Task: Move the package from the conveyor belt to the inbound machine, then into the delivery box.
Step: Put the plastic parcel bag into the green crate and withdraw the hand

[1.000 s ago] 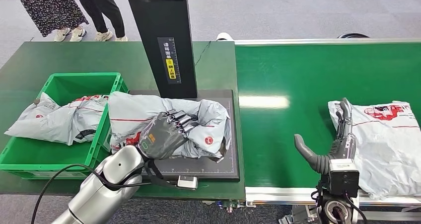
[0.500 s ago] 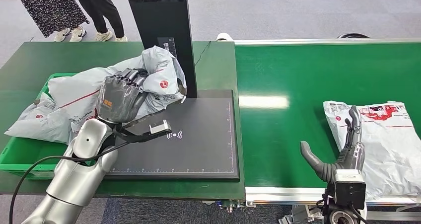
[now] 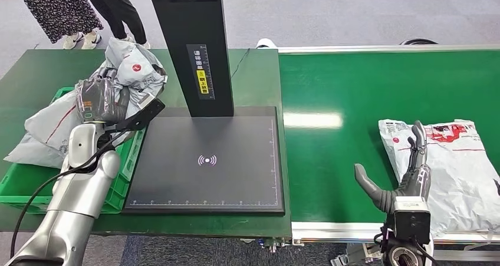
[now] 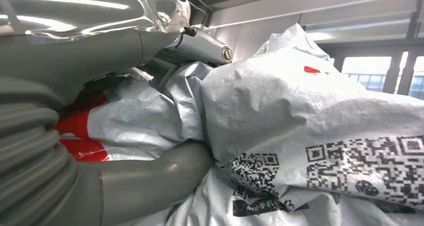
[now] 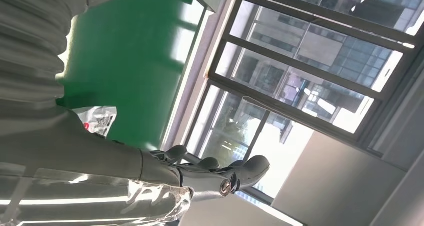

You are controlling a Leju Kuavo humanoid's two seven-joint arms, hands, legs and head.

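My left hand (image 3: 101, 99) was clamped on a crumpled grey plastic mailer package with a red round logo (image 3: 131, 69), holding it raised above the far end of the green plastic delivery box (image 3: 131, 154). From the left wrist the thick grey thumb (image 4: 155, 178) pressed against the wrinkled grey film (image 4: 300, 105), a printed black code square showing on its face. Inside the green box lay another grey plastic mailer (image 3: 36, 130), slumped over the near-left rim. Just beside the box, to its right, sat the flat black pad of the inbound machine (image 3: 206, 160) with a white signal mark at its centre, and the black upright column of the machine (image 3: 191, 42) rose from the pad's far edge. Box and machine stood on a dark green table (image 3: 256, 77). My right hand (image 3: 407, 171) was over the bright green conveyor belt (image 3: 342, 89), fingers apart and straight, thumb spread to the side, holding nothing, its fingers raised in the air above the left part of a flat grey plastic mailer with red print (image 3: 460, 166) that rested on the belt. Beyond the table, the legs of two standing people (image 3: 94, 12) showed on the grey floor.
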